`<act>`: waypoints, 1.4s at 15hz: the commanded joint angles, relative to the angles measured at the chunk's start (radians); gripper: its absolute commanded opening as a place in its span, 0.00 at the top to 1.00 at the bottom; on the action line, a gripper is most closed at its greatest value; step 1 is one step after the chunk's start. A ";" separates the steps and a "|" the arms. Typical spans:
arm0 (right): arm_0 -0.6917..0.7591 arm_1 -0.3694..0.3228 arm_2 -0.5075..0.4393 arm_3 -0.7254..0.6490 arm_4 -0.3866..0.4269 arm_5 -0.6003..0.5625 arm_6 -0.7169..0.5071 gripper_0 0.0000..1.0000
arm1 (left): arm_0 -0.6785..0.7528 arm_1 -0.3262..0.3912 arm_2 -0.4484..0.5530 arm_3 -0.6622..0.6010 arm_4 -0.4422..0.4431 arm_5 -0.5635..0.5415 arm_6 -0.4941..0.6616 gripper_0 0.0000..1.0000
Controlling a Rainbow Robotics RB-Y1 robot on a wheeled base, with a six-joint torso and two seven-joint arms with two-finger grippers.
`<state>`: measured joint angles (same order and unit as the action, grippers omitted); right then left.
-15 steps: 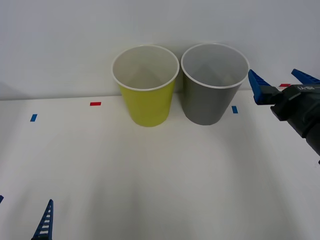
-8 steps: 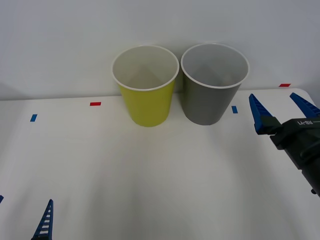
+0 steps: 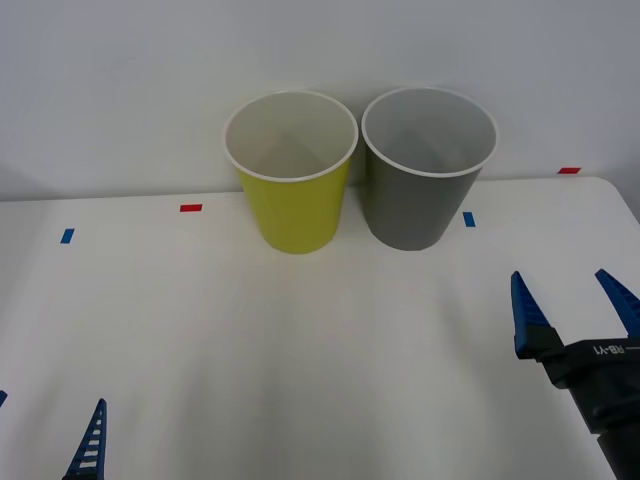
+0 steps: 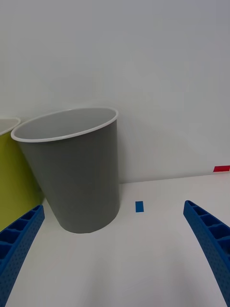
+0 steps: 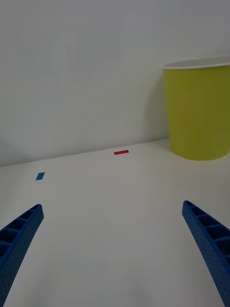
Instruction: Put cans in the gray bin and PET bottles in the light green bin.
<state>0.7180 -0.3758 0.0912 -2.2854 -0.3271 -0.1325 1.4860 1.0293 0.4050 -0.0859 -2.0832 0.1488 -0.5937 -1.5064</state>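
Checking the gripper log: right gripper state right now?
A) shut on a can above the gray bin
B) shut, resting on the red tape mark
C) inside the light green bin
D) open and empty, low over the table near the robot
D: the right gripper has its blue fingers spread with nothing between them, over the table, nearer the robot than the gray bin.

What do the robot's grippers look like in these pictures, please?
The right gripper has two blue, tapered fingers with pointed tips on a black body bearing small white lettering. In its wrist view the fingers show a ribbed, dotted surface. The left gripper has the same blue ribbed fingers, with ladder-like openings.
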 commanded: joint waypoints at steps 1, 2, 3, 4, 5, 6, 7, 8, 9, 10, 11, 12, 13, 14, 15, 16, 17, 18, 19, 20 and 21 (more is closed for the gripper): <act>0.083 0.012 0.045 0.063 0.002 -0.141 0.056 0.00 | 0.000 0.000 0.000 0.000 0.000 0.000 0.000 0.00; 0.104 0.009 0.062 0.063 0.005 -0.171 0.060 0.00 | 0.000 0.000 0.000 0.000 0.000 0.000 0.000 0.00; 0.126 0.006 0.082 0.063 0.007 -0.202 0.063 0.00 | 0.000 0.000 0.000 0.000 0.000 0.000 0.000 0.00; 0.155 0.001 0.108 0.063 0.008 -0.239 0.068 0.00 | 0.000 0.000 0.000 0.000 0.000 0.000 0.000 0.00; 0.178 -0.002 0.122 0.063 0.008 -0.262 0.069 0.00 | 0.000 0.000 0.000 0.000 0.000 0.000 0.000 0.00; 0.202 -0.008 0.136 0.063 0.007 -0.285 0.071 0.00 | 0.000 0.000 0.000 0.000 0.000 0.000 0.000 0.00; 0.238 -0.020 0.151 0.063 0.008 -0.312 0.071 0.00 | 0.000 0.000 0.000 0.000 0.000 0.000 0.000 0.00; 0.267 -0.028 0.162 0.063 0.008 -0.329 0.074 0.00 | 0.000 0.000 0.000 0.000 0.000 0.000 0.000 0.00; 0.285 -0.032 0.170 0.063 0.007 -0.337 0.076 0.00 | 0.000 0.000 0.000 0.000 0.000 0.000 0.000 0.00; 0.301 -0.034 0.185 0.063 0.007 -0.341 0.077 0.00 | 0.000 0.000 0.000 0.000 0.000 0.000 0.000 0.00; 0.308 -0.034 0.194 0.063 0.007 -0.341 0.077 0.00 | 0.000 0.000 0.000 0.000 0.000 0.000 0.000 0.00; 0.313 -0.035 0.203 0.063 0.005 -0.341 0.077 0.00 | 0.000 0.000 0.000 0.000 0.000 0.000 0.000 0.00; 0.320 -0.037 0.209 0.064 0.002 -0.341 0.077 0.00 | 0.000 0.000 0.000 0.000 0.000 0.000 0.000 0.00; 0.328 -0.040 0.214 0.063 -0.001 -0.341 0.077 0.00 | 0.000 0.000 0.000 0.000 0.000 0.000 0.000 0.00; 0.331 -0.043 0.217 0.063 -0.001 -0.341 0.074 0.00 | 0.000 0.000 0.000 0.000 0.000 0.000 0.000 0.00; 0.334 -0.046 0.219 0.063 -0.006 -0.340 0.073 0.00 | 0.000 0.000 0.000 0.000 0.000 0.000 0.000 0.00; 0.336 -0.046 0.219 0.063 -0.006 -0.341 0.076 0.00 | 0.000 0.000 0.000 0.000 0.000 0.000 0.000 0.00; 0.336 -0.046 0.219 0.063 -0.006 -0.341 0.076 0.00 | 0.000 0.000 0.000 0.000 0.000 0.000 0.000 0.00; 0.336 -0.046 0.219 0.063 -0.006 -0.341 0.076 0.00 | 0.000 0.000 0.000 0.000 0.000 0.000 0.000 0.00; 0.336 -0.046 0.219 0.063 -0.006 -0.341 0.076 0.00 | 0.000 0.000 0.000 0.000 0.000 0.000 0.000 0.00; 0.336 -0.046 0.219 0.063 -0.006 -0.341 0.076 0.00 | 0.000 0.000 0.000 0.000 0.000 0.000 0.000 0.00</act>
<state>1.0538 -0.4218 0.3099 -2.2225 -0.3325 -0.4742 1.5615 1.0293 0.4050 -0.0859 -2.0831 0.1488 -0.5937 -1.5064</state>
